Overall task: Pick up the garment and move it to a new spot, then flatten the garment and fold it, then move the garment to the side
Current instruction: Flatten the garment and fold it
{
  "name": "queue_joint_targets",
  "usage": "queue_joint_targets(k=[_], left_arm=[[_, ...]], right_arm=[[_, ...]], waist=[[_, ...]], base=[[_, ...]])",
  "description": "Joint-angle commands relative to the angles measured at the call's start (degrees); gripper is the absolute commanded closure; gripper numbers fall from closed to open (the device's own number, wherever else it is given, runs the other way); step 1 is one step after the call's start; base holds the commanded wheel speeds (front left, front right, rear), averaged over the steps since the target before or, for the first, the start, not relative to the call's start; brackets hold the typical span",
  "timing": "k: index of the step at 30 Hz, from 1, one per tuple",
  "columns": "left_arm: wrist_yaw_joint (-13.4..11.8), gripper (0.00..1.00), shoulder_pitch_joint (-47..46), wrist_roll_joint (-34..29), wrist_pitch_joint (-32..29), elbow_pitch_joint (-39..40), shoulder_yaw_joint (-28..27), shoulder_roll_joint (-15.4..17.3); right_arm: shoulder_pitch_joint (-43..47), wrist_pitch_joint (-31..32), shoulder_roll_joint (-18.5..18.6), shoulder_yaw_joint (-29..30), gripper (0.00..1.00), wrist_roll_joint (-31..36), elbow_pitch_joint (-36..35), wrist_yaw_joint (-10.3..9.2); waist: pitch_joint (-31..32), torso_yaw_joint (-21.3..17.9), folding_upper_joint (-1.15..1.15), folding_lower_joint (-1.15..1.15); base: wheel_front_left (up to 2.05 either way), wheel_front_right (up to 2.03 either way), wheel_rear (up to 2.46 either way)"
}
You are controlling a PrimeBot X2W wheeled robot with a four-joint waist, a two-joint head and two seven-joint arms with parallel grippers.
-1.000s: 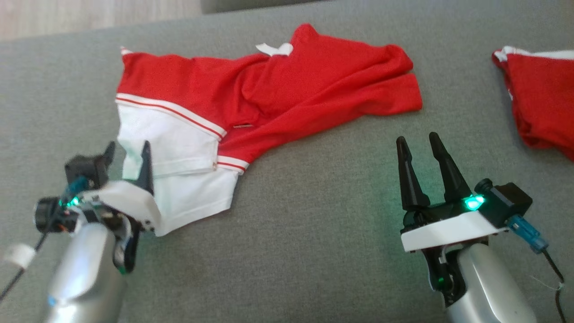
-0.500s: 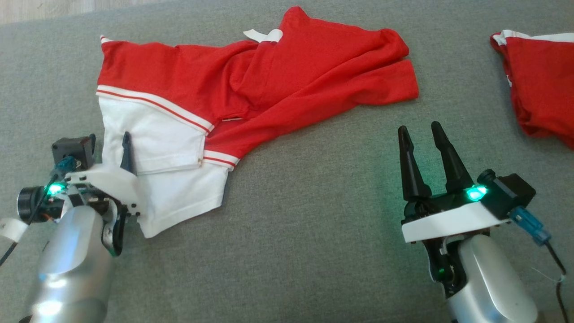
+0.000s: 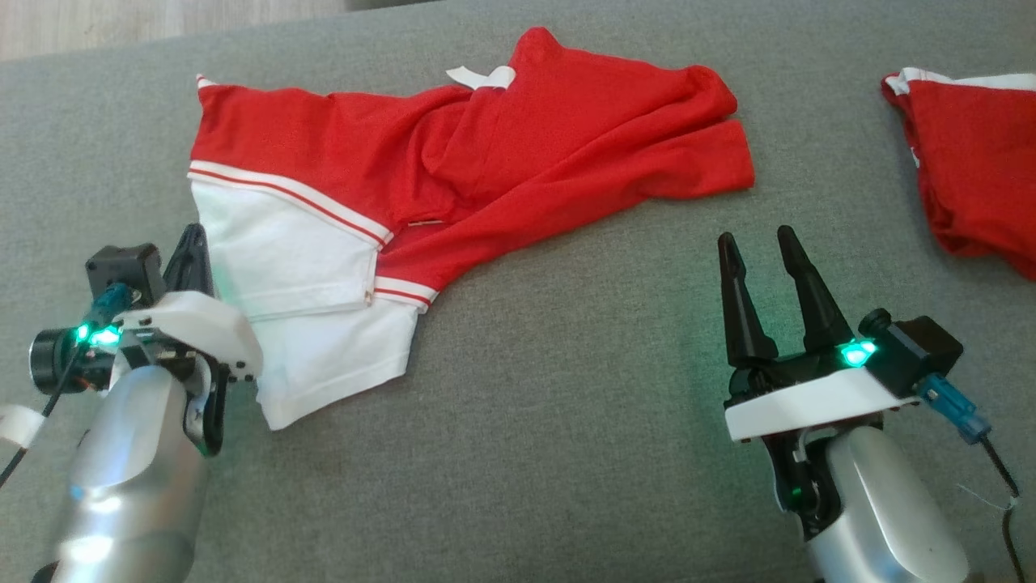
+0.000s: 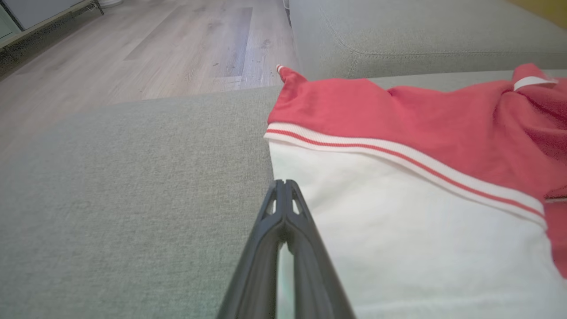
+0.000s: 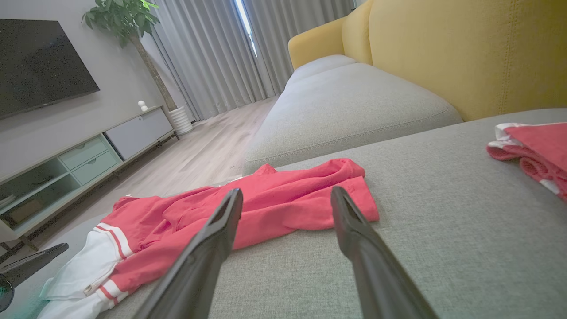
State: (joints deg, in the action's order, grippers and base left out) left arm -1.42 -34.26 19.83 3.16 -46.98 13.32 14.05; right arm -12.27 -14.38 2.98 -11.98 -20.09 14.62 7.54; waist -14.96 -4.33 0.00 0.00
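The garment (image 3: 486, 162) is a red shirt with a white lower part and striped trim. It lies crumpled across the far left of the grey cushion (image 3: 566, 421). It also shows in the left wrist view (image 4: 398, 221) and the right wrist view (image 5: 266, 199). My left gripper (image 3: 193, 243) is shut at the white part's left edge. In its own view the left gripper (image 4: 283, 182) has its two fingers pressed together over that edge, with white cloth showing in the slit between them. My right gripper (image 3: 757, 243) stands open above bare cushion, short of the red sleeve. The right gripper (image 5: 285, 195) holds nothing.
A second red garment (image 3: 971, 162) lies bunched at the far right, also seen as the second red garment (image 5: 531, 146) from the right wrist. A yellow backrest (image 5: 465, 53) rises behind the cushion. Wooden floor (image 4: 155, 44) drops off past the cushion's left edge.
My left gripper stood open astride the white edge and has closed there, its fingers now together. The head camera shifted a little. The right gripper has stayed open and in place.
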Motion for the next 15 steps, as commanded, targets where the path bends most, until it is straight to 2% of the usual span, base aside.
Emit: queue_joint_targets(k=[1,15], left_arm=[[0.17,1.0,-1.49,0.57,1.09,2.24,-1.63,1.98],[0.03,1.0,5.0,2.72,6.79,12.54,-2.74,2.0]], right_arm=[[-0.91,-0.62,-0.11,-1.08,0.0,-0.05,-1.48,-0.05],[0.41,-0.62,-0.11,-0.61,0.0,-0.76,-2.42,-0.05]], waist=[[0.55,0.13,0.0,0.0],[5.63,1.64,0.0,0.0]], base=[[0.0,0.0,0.0],[0.0,0.0,0.0]])
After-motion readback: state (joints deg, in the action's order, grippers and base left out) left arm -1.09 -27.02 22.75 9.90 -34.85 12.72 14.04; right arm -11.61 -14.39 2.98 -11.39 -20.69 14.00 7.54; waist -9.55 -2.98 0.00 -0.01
